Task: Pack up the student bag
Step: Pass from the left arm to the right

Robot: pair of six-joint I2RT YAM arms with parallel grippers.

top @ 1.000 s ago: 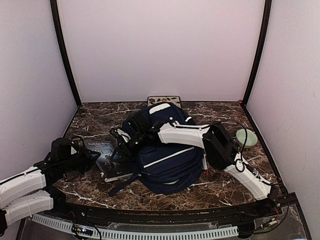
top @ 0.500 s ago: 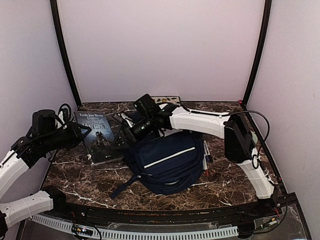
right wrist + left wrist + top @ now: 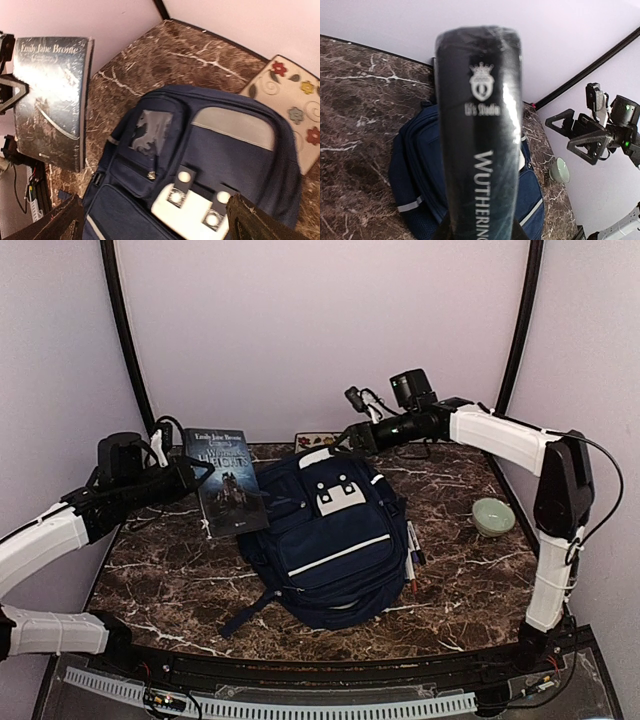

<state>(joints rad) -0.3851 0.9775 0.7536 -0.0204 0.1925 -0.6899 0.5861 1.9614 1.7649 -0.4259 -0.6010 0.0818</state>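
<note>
– While the student bag (image 3: 335, 540) lies flat mid-table, front up, top twd the back wall, where's the free room?
– Bare table (image 3: 165, 585) on its left & along the near edge. Right side's tighter: pens (image 3: 412, 552) just beside the bag, green bowl (image 3: 493, 516) near the right wall. Floral mat (image 3: 318, 438) at the back edge, partly behind the bag's top.
– Hands?
– Left hand (image 3: 192, 473) clamps a dark book (image 3: 228, 485) upright in the air, just left of the bag. Right hand (image 3: 559, 133) hangs above the bag's top, jaws wide, holding nothing.
– Bag contents?
– Can't tell; front pockets look shut.
</note>
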